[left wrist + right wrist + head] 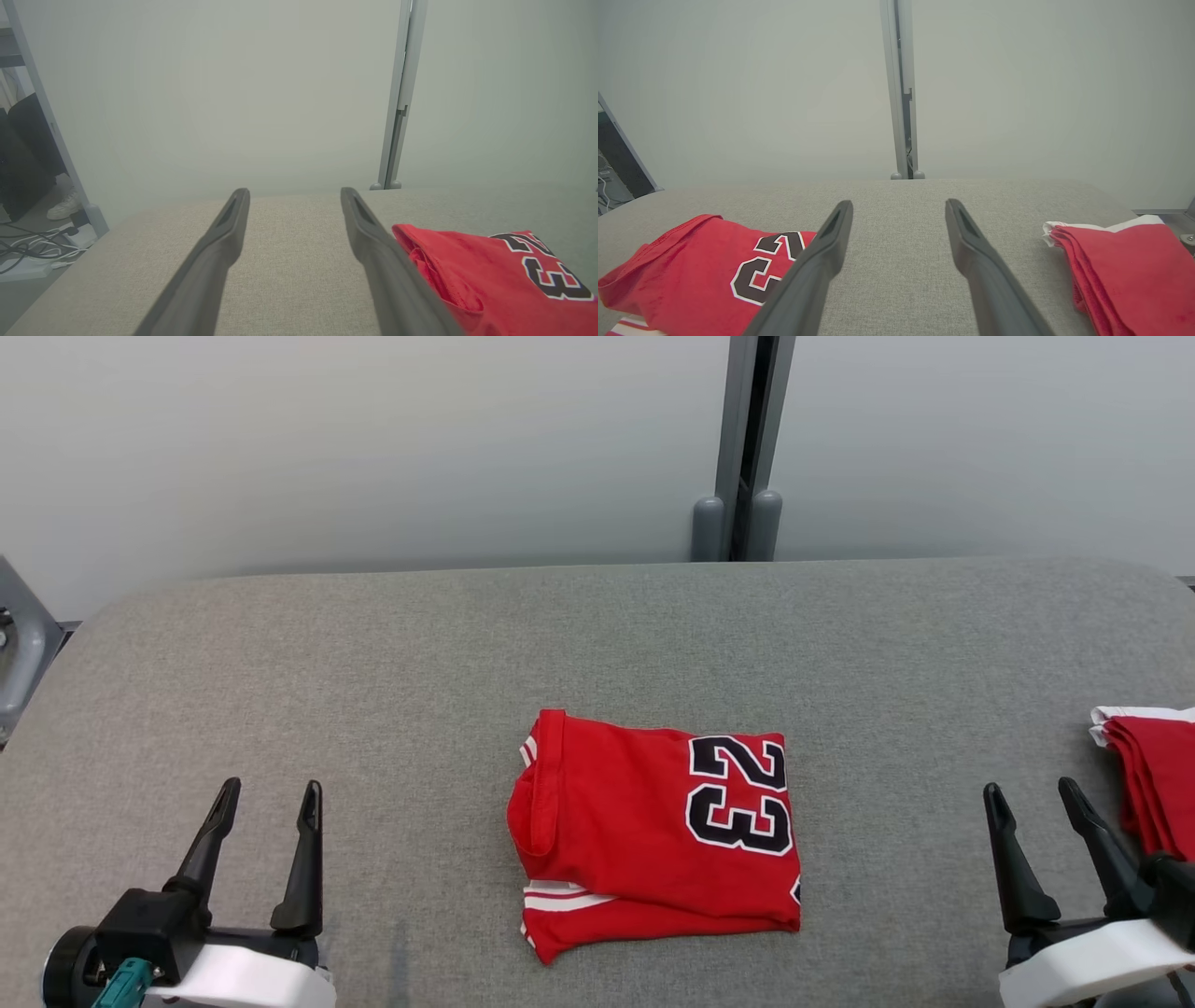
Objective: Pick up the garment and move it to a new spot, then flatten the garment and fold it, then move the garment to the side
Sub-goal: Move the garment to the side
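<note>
- Red jersey [653,831] w/ black no. print is seen folded into a rough rectangle at mid-table [373,663], nearer the front edge; a white-striped layer peeks out at its front-left corner.
- Fold is judged done, so the step in hand is taken as the move to the side. The pile [1158,784] of folded red cloth at the table's right edge is judged the likely spot.
- To be done well: all layers should be pinched at once, at two opp. edges, else only the top layer is lifted & the fold opens.
- The loose loop on the jersey's left side is best avoided as a grip pt, since it could be pulled out.
- The lift should be kept low & level, both sides together. If the jersey is slid over the cloth top, lower layers may be dragged.
- L gripper [271,786]: fingers are spread wide w/ nothing betw. them, well left of the jersey.
- R gripper [1030,786]: fingers are likewise apart & empty, betw. jersey & pile, just beside the pile.
- Care is needed w/ the R arm so the pile isn't knocked.
</note>
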Robot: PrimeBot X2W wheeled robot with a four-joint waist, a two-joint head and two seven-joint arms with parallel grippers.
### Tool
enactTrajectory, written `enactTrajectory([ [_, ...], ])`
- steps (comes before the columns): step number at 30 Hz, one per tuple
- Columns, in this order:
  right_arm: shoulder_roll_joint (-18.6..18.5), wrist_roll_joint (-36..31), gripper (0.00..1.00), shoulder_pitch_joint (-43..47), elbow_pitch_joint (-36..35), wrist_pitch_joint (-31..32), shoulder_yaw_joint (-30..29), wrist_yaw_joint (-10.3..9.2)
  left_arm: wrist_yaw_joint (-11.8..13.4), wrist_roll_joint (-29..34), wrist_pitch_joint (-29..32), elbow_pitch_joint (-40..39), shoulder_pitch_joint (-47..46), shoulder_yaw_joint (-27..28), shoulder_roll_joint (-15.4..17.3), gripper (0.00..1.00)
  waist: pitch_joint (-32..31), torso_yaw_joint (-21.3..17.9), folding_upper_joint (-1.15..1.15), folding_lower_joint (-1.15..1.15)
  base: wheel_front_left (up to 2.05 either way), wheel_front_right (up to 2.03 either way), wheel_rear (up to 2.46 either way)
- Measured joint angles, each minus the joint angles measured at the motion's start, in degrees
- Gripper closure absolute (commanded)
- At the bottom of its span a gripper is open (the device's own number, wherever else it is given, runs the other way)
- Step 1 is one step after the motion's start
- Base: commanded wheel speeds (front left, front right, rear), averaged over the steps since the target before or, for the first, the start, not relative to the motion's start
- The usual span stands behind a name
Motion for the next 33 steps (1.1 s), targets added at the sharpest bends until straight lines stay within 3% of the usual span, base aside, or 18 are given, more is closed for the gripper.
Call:
enactTrajectory([
  [7, -1.8, 1.2, 0.0, -1.8, 0.1, 1.9, 1.5, 0.0, 0.0, 0.1, -0.6, -0.9, -1.9, -1.0, -0.1, 0.0, 2.1, 2.3, 0.0, 0.0, 0.0, 0.0, 0.0],
  [18, -6.9, 6.4, 0.0, -9.0, 6.8, 9.0, 10.0, 0.0, -0.5, 0.3, -3.0, -0.7, -7.2, -2.9, -2.8, 0.0, 10.8, 8.4, 0.0, 0.0, 0.0, 0.0, 0.0],
  [27, -8.8, 10.3, 0.0, -13.5, 11.0, 11.6, 15.2, 0.0, -1.4, 0.5, -3.5, 0.9, -10.7, -3.1, -4.3, 0.0, 17.0, 11.9, 0.0, 0.0, 0.0, 0.0, 0.0],
  [28, -9.1, 10.7, 0.05, -14.2, 11.1, 11.8, 15.9, 0.0, -1.4, 0.7, -3.6, 1.0, -11.1, -3.1, -4.4, 0.0, 17.4, 12.1, 0.0, 0.0, 0.0, 0.0, 0.0],
  [29, -9.3, 11.3, 0.52, -14.7, 11.3, 12.1, 16.3, 0.0, -1.5, 0.9, -3.6, 1.1, -11.5, -3.0, -4.6, 0.0, 17.8, 12.2, 0.0, 0.0, 0.0, 0.0, 0.0],
  [30, -9.5, 11.6, 0.8, -15.2, 11.4, 12.1, 16.6, 0.0, -1.6, 0.9, -3.6, 1.0, -11.9, -3.0, -4.7, 0.0, 18.1, 12.3, 0.0, 0.0, 0.0, 0.0, 0.0],
  [31, -9.6, 11.9, 1.0, -15.7, 11.6, 12.2, 16.8, 0.0, -1.9, 1.0, -3.7, 1.0, -12.3, -2.9, -4.8, 0.0, 18.4, 12.4, 0.0, 0.0, 0.0, 0.0, 0.0],
  [33, -9.9, 12.3, 1.0, -16.4, 11.6, 12.5, 17.4, 0.02, -2.0, 1.5, -3.7, 0.9, -12.7, -2.7, -5.0, 0.0, 18.7, 12.4, 0.0, 0.0, 0.0, 0.0, 0.0],
])
